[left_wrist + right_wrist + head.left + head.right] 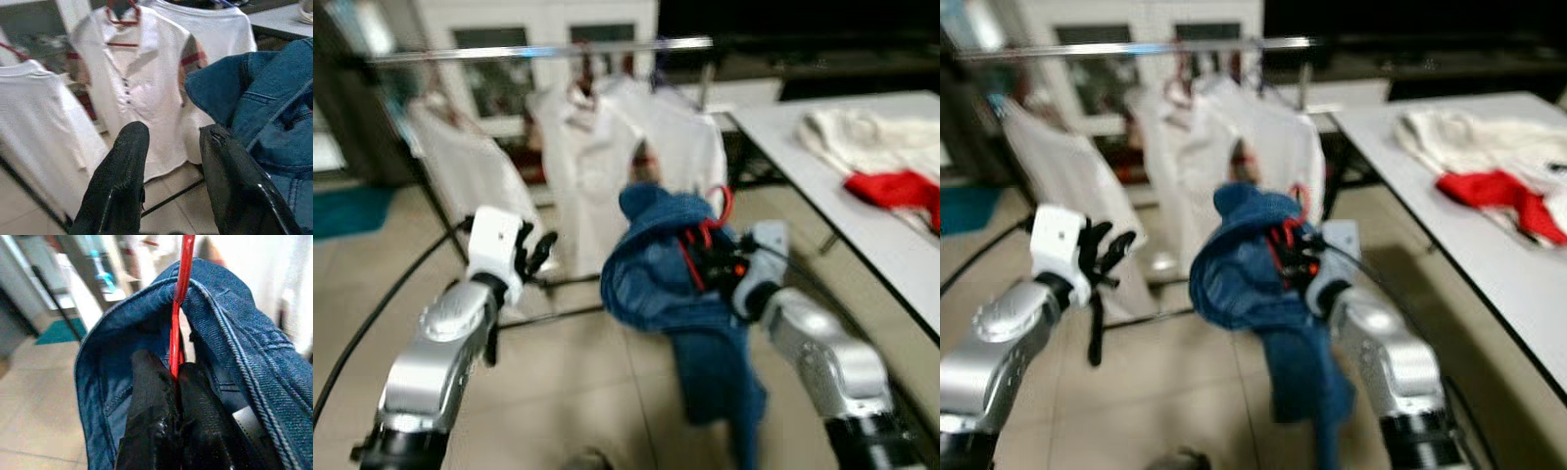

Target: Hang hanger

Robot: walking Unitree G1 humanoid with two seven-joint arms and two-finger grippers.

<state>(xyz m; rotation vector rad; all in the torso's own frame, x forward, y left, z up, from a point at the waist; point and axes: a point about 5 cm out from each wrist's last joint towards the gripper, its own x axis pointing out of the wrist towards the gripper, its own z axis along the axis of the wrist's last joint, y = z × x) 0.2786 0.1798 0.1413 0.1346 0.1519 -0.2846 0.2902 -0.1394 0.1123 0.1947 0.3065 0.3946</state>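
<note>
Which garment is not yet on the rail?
The blue denim jacket, held on a red hanger by the right tool; the white shirts already hang there.

A domestic laundry or utility area is suggested. A metal clothes rail (538,51) is hung with white shirts (142,88) on red hangers, and a white table (862,196) is strewn with white and red garments (891,186). A tiled floor (578,392) and a white glazed cabinet (509,39) are seen behind.
</note>
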